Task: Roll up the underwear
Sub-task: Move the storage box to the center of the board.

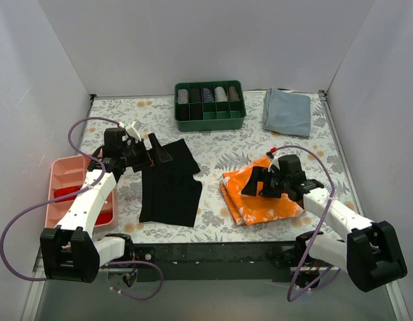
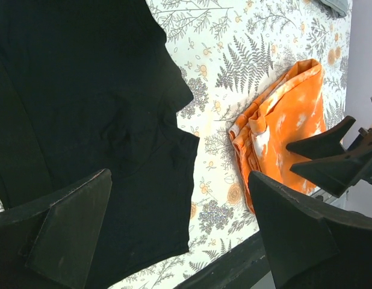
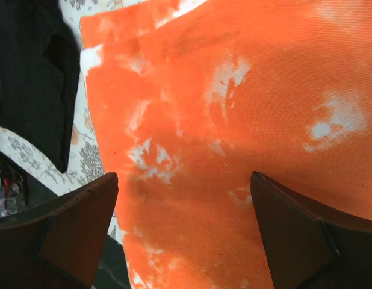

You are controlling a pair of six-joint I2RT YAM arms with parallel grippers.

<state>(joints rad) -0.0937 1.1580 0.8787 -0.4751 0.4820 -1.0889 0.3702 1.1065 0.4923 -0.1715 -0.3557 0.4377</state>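
Note:
The black underwear (image 1: 169,186) lies flat on the flowered table, left of middle. It fills the upper left of the left wrist view (image 2: 83,108) and shows at the left edge of the right wrist view (image 3: 29,72). My left gripper (image 1: 158,150) is open and empty, held over the underwear's far edge. Its dark fingers (image 2: 71,235) frame the cloth in its own view. My right gripper (image 1: 258,181) is open and empty, just above the orange-and-white cloth (image 1: 260,194), which fills its wrist view (image 3: 234,132).
A green divided box (image 1: 210,105) with rolled items stands at the back. A grey-blue folded cloth (image 1: 287,111) lies back right. A pink tray (image 1: 63,175) sits at the left edge. The table's dark front edge (image 1: 220,251) is close.

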